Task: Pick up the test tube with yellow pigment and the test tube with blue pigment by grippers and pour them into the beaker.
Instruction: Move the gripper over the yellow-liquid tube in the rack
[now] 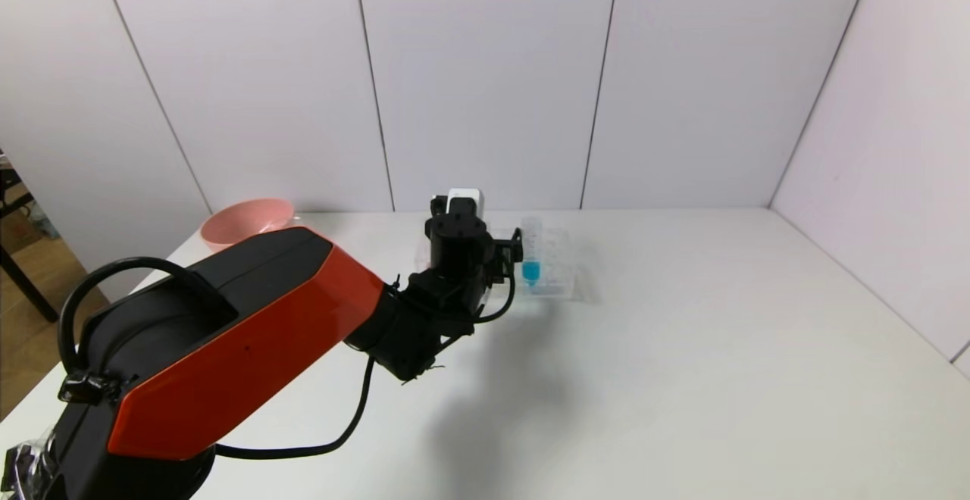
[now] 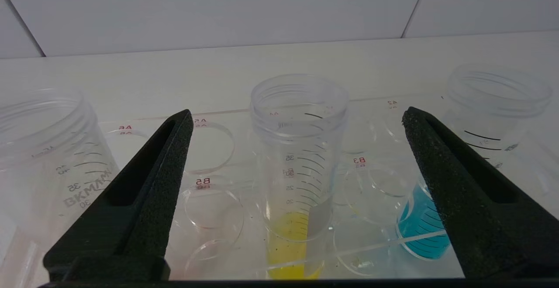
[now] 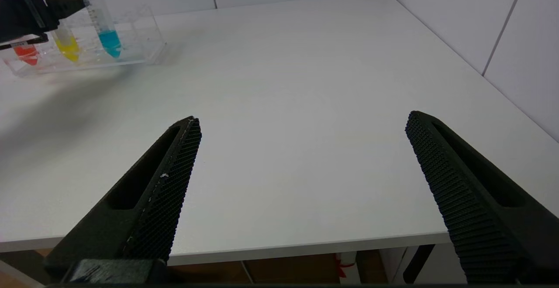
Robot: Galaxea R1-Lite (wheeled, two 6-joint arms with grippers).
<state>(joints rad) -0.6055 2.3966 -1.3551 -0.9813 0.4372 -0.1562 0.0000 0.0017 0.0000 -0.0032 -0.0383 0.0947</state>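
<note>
The test tube with yellow pigment stands upright in a clear rack, and my left gripper is open with one finger on either side of it, not touching. The test tube with blue pigment stands two holes over, just behind one finger. In the head view the left gripper hides the yellow tube, and the blue tube shows beside it. From the right wrist, the yellow tube and the blue tube stand far off. My right gripper is open and empty over the table's near edge. The beaker is out of view.
A red-tipped tube stands in the same rack on the far side of the yellow one. A pink bowl sits at the table's back left corner. White walls close the back and right. The table is bare white in front of the rack.
</note>
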